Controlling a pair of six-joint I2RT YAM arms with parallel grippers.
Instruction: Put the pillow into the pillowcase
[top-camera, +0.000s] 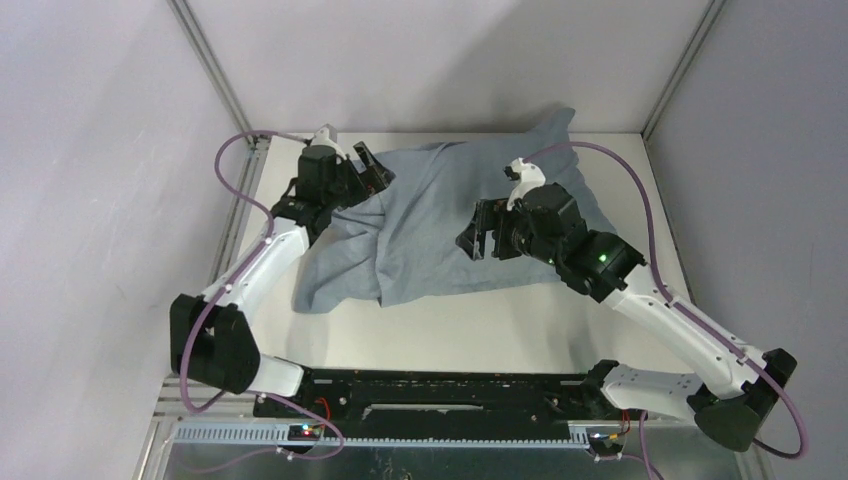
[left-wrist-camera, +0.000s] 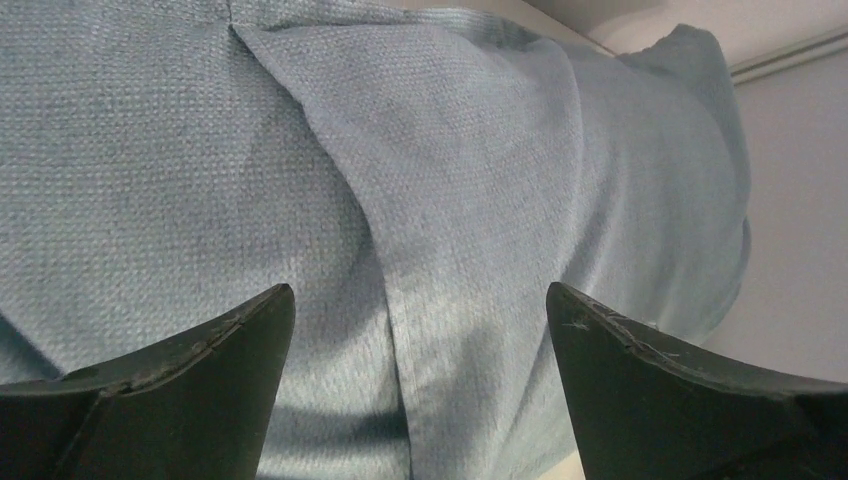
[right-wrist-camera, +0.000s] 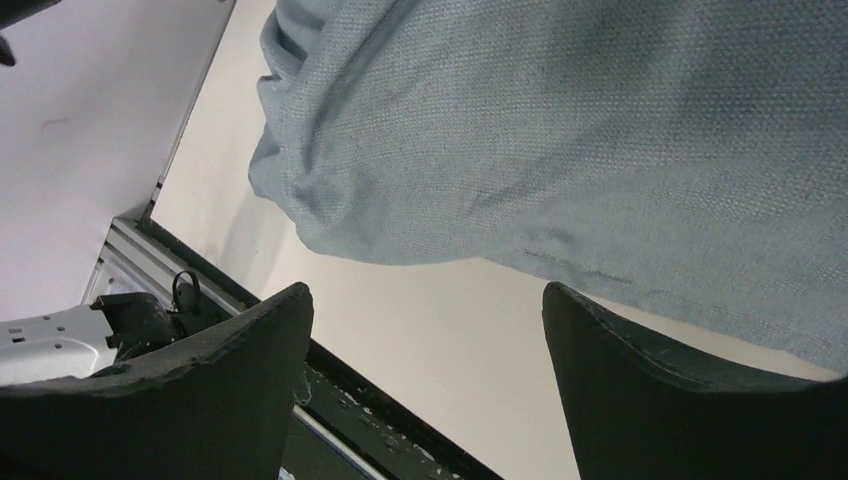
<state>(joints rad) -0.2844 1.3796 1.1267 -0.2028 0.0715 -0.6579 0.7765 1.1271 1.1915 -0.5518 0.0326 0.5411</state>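
The pillowcase (top-camera: 440, 225) lies flat and rumpled on the bench (top-camera: 450, 335), its weave legible only in the wrist views. The left end effector (left-wrist-camera: 420, 295) gapes empty at its 10 o'clock; the right end effector (right-wrist-camera: 425, 292) gapes empty toward 3 o'clock.

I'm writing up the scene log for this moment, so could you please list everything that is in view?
pillowcase: one, dusty blue-grey, wrinkled and flat, across the far half of the table.
pillow: none showing; the pillowcase is empty.
table: one, off-white, under the cloth.
walls: pale grey, on three sides.
base rail: one, black, along the near edge.
cables: two, purple, one along each arm.
left gripper: one, black, open, high over the pillowcase's left part.
right gripper: one, black, open, high over the pillowcase's right-centre part.
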